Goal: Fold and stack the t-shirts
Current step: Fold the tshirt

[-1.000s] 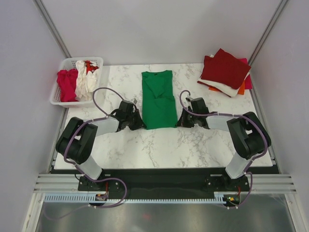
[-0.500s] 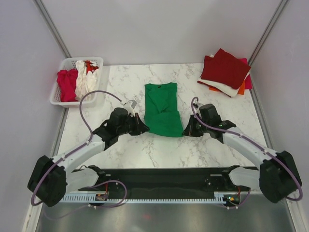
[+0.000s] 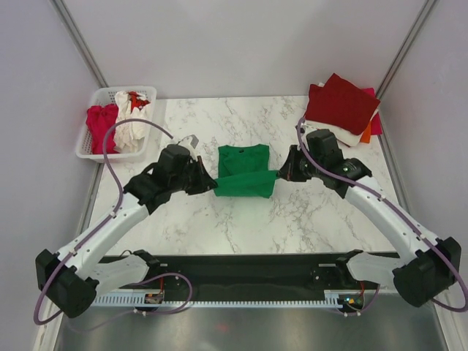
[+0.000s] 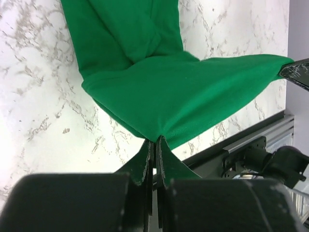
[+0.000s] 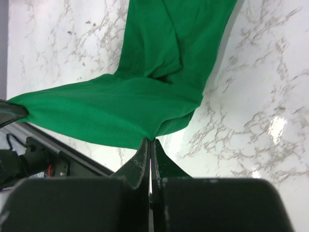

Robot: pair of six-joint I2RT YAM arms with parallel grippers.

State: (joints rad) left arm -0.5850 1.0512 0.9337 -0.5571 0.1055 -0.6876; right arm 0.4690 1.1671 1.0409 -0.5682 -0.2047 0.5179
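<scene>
The bright green t-shirt [image 3: 245, 172] lies mid-table, its near end lifted and stretched between both grippers above the part that still rests on the marble. My left gripper [image 3: 213, 185] is shut on the shirt's near left corner [image 4: 155, 137]. My right gripper [image 3: 281, 173] is shut on its near right corner [image 5: 150, 138]. The lifted hem hangs taut in the left wrist view [image 4: 193, 92] and the right wrist view [image 5: 111, 111]. A stack of folded t-shirts [image 3: 344, 108], dark red on top over white, orange and magenta, lies at the back right.
A white slatted basket [image 3: 97, 94] at the back left holds magenta [image 3: 101, 127], white [image 3: 130, 121] and red cloth. The marble table [image 3: 241, 219] ends in a black rail at its near edge. Grey walls close in both sides.
Both grippers have lifted the green shirt's near hem and carried it away from the arm bases, over the rest of the shirt. The shirt now looks about half as long.
</scene>
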